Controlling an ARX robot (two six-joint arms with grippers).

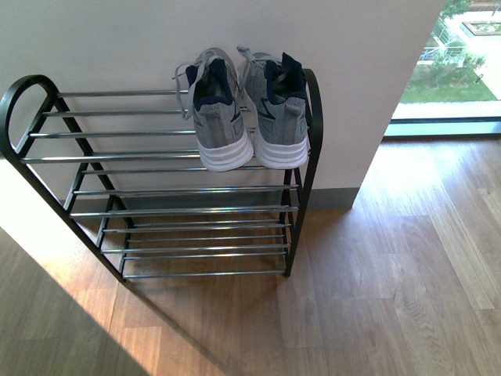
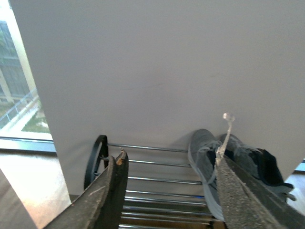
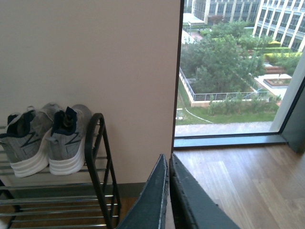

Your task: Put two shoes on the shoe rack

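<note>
A plain white wall [image 2: 157,71] rises straight ahead of the left gripper [image 2: 171,155] and fills most of the space beyond it. A grey baseboard [image 1: 333,197] lines its foot. Ahead of the right gripper [image 3: 168,160] the wall ends at a vertical edge, and just past that edge a large window [image 3: 228,71] begins, with a dark lower frame [image 3: 228,141]. A wood-plank floor [image 3: 238,186] spreads below and beside this gripper, sunlit near the glass. Outside, far beyond the gripper, stand green trees [image 3: 214,67], a metal railing [image 3: 224,97] and pale multi-storey buildings [image 3: 276,19].
</note>
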